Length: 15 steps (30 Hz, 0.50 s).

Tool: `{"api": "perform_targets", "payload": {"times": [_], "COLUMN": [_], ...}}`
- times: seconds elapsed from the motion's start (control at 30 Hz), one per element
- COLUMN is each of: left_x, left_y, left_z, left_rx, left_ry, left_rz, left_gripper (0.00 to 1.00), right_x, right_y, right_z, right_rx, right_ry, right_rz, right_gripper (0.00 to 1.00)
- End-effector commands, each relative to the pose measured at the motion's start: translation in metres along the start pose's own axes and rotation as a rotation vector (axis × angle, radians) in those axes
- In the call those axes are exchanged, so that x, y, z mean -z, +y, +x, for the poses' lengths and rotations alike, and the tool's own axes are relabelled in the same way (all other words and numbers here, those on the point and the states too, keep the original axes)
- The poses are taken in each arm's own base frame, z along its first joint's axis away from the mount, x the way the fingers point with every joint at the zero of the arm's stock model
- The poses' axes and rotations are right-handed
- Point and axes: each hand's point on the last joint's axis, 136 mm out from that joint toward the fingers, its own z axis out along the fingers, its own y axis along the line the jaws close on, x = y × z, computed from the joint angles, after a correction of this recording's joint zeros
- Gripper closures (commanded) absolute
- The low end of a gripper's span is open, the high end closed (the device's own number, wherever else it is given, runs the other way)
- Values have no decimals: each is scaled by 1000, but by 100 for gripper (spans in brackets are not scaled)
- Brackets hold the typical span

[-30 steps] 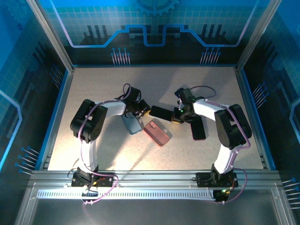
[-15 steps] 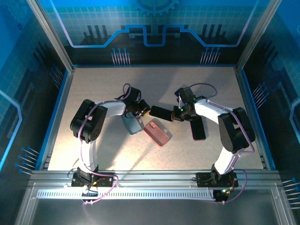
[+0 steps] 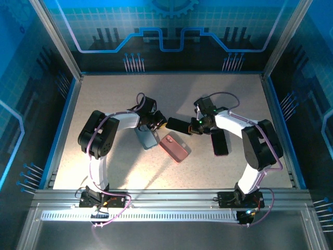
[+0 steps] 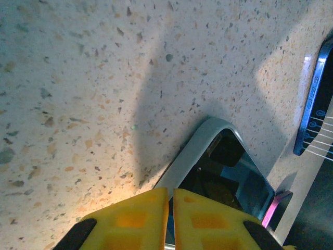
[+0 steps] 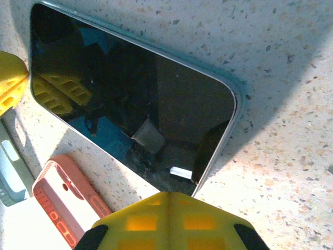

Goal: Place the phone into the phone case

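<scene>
We are steadying the grey case (image 4: 221,172) at the centre of the worktop (image 4: 78,78), left gripper (image 4: 170,197) seemingly clamped on its rim; right gripper (image 5: 166,200), closed and empty, is over the end of the phone (image 5: 130,99), which already lies in the case.

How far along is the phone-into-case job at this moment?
Done: the phone is laid in the case. The left gripper is shut on the rim of the blue-grey case, and the right gripper is shut on nothing, just above one end of the phone.
In hand: the phone lies in the case, its rim around it.
Left: pressing the phone's edges fully into the case.
The pink case lies unused.
</scene>
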Motion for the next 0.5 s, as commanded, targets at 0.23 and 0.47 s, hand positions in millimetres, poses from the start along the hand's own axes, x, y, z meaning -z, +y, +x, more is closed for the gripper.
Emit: {"api": "perform_targets", "payload": {"times": [0.23, 0.47], "left_x": [-2, -1], "left_y": [17, 17], "left_z": [13, 13], "left_rx": [20, 18], "left_ry": [38, 37], "left_rz": [-54, -54], "left_gripper": [87, 87], "right_x": [-12, -12], "right_y": [-4, -4], "right_z": [14, 13], "right_rx": [-5, -6], "right_ry": [44, 44], "right_rz": [16, 14], "right_gripper": [100, 100]}}
